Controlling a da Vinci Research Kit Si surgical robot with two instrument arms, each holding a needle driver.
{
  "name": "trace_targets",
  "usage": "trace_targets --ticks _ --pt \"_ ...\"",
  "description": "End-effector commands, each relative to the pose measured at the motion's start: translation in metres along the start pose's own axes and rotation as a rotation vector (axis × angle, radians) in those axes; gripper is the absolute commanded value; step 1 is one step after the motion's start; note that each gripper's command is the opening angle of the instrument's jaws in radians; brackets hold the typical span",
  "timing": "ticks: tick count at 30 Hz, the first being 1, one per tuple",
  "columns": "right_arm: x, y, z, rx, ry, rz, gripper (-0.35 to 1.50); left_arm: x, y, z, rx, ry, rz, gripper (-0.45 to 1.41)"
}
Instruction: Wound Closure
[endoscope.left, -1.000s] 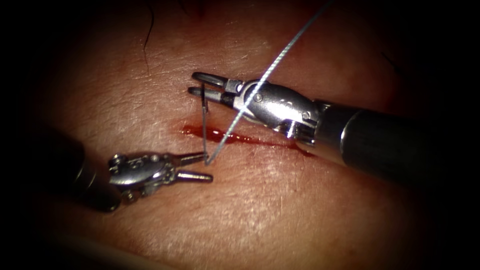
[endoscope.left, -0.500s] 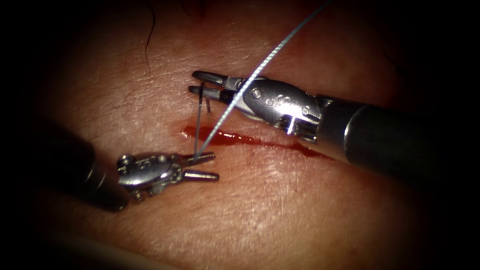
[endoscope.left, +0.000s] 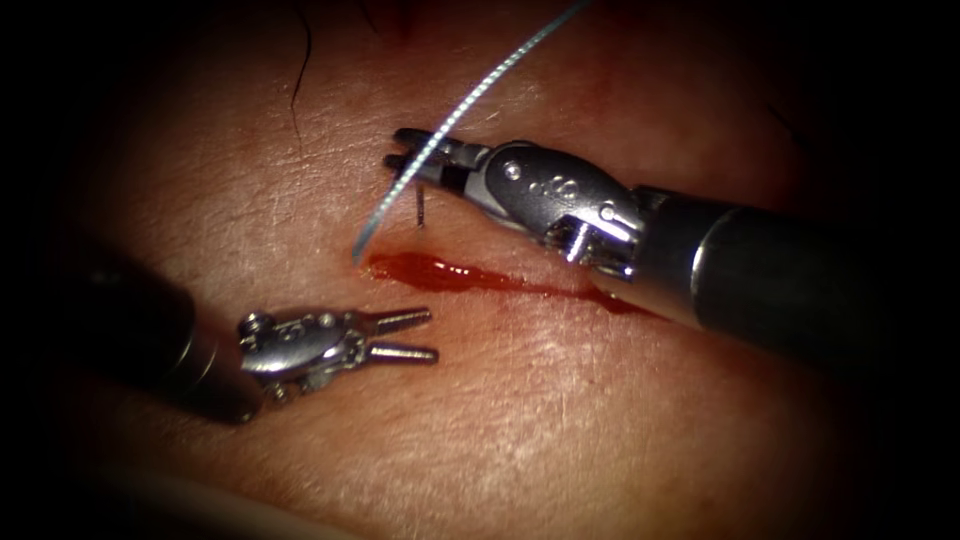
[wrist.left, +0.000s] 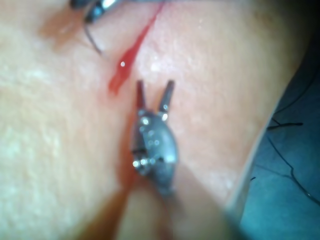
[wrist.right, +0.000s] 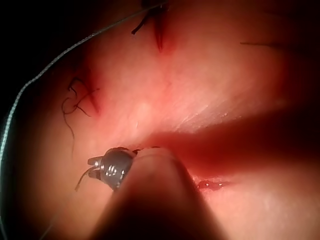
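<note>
Tissue (endoscope.left: 520, 420): right hand (endoscope.left: 405, 160) grips needle (endoscope.left: 420, 208), curve mostly hidden.

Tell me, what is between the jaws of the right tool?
The right tool holds the curved needle; a short end hangs down above the cut, outside the tissue. The gripped part is hidden.

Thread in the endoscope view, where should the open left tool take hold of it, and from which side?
Likely the thread's lower bow, above the cut's left end. It curves out left of the right tool, which holds the needle. The left tool, open and empty, lies below the cut: come from below.
</note>
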Motion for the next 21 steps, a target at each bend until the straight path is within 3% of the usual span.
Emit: trace_targets --ticks 1,9,12,21 --pt "-0.0001 -0.0002 0.0004 -0.027 -0.007 0.002 -0.35 -0.0011 0.0002 0.0 -0.001 -0.004 -0.003 0.41" --pt "0.0006 0.0003 -0.0006 -0.141 -0.024 0.002 -0.35 -0.0007 0.0003 -0.0003 -0.004 -0.008 -0.006 0.41" --pt "0.0007 0.0003 -0.0005 -0.133 -0.012 -0.002 -0.35 -0.0006 0.0004 -0.0004 -0.005 -0.008 -0.008 0.41" --pt "0.0 0.0001 0.0004 -0.046 -0.099 0.014 -0.35 -0.0004 0.0005 -0.0004 -0.006 -0.008 -0.009 0.39"
